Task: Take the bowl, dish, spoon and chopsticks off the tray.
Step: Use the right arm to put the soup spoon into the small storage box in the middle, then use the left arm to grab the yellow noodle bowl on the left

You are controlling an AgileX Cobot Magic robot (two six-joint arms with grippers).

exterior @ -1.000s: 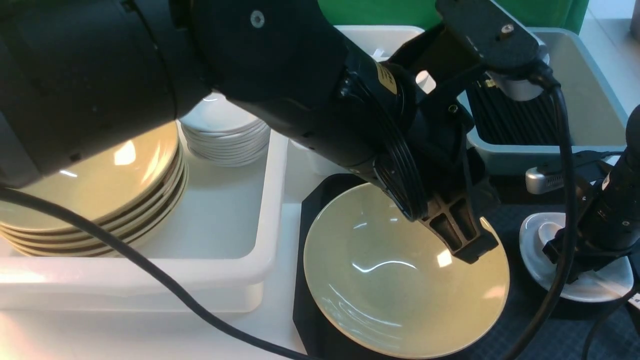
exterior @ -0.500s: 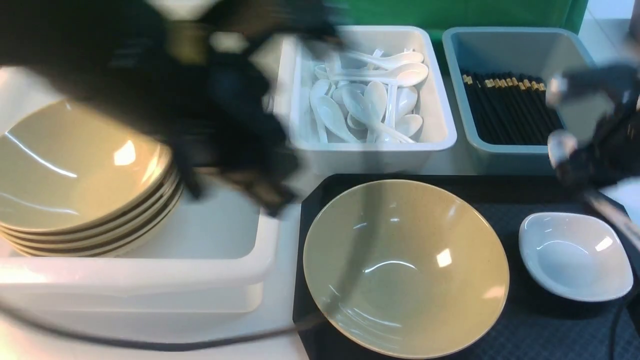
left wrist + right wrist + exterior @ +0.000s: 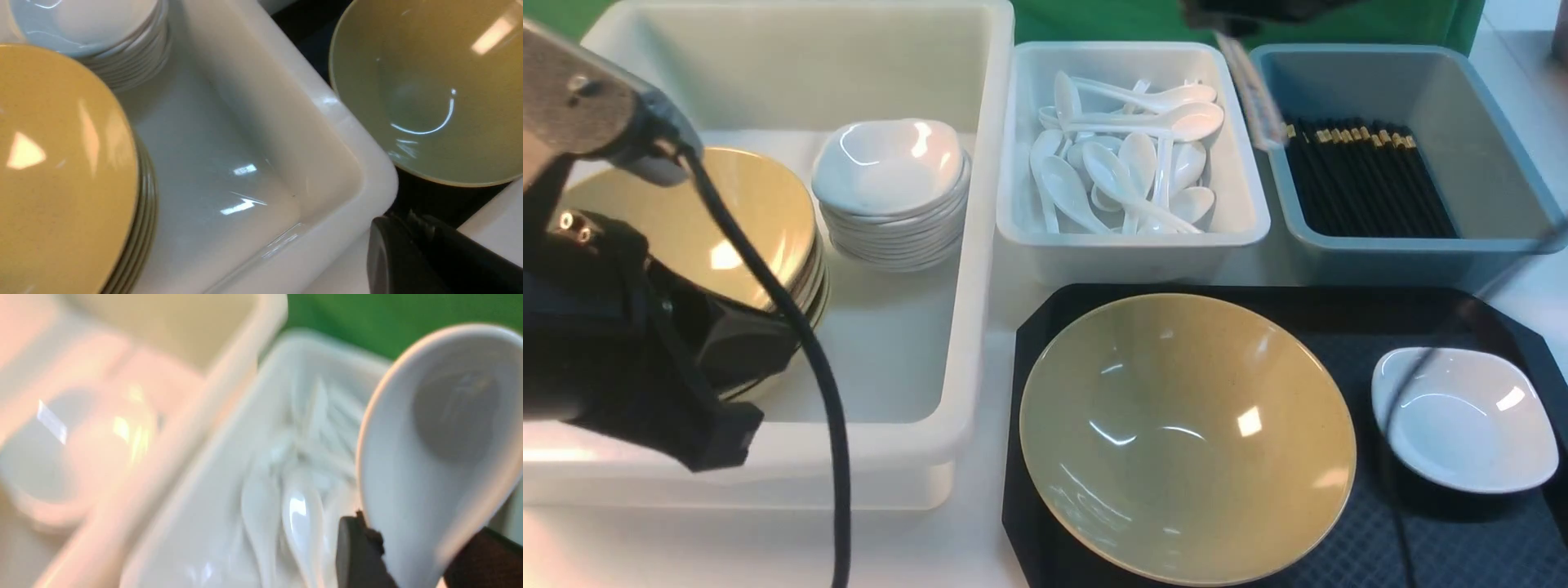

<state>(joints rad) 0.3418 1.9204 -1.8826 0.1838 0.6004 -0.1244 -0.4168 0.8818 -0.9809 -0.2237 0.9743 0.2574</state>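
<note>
The pale olive-yellow bowl point(image 3: 1186, 437) point(image 3: 433, 90) sits on the black tray point(image 3: 1347, 314), with the small white dish point(image 3: 1462, 420) empty to its right. My right gripper point(image 3: 1241, 20) point(image 3: 421, 555) is at the top edge of the front view, shut on the white spoon point(image 3: 441, 428) point(image 3: 1254, 102), which hangs blurred between the spoon bin and the blue-grey bin. My left gripper point(image 3: 412, 222) point(image 3: 719, 441) is shut and empty, high over the big white bin. Chopsticks point(image 3: 1364, 180) show only inside the blue-grey bin.
The big white bin point(image 3: 968, 343) holds a stack of yellow bowls point(image 3: 743, 220) and a stack of white dishes point(image 3: 890, 192). A smaller white bin point(image 3: 1131, 245) holds several spoons. The blue-grey bin point(image 3: 1494, 147) stands far right. A black cable point(image 3: 809, 367) hangs from my left arm.
My left arm swung from above the bowl to the left, over the big white bin. My right gripper lifted the spoon out of the dish and carried it up towards the far bins.
</note>
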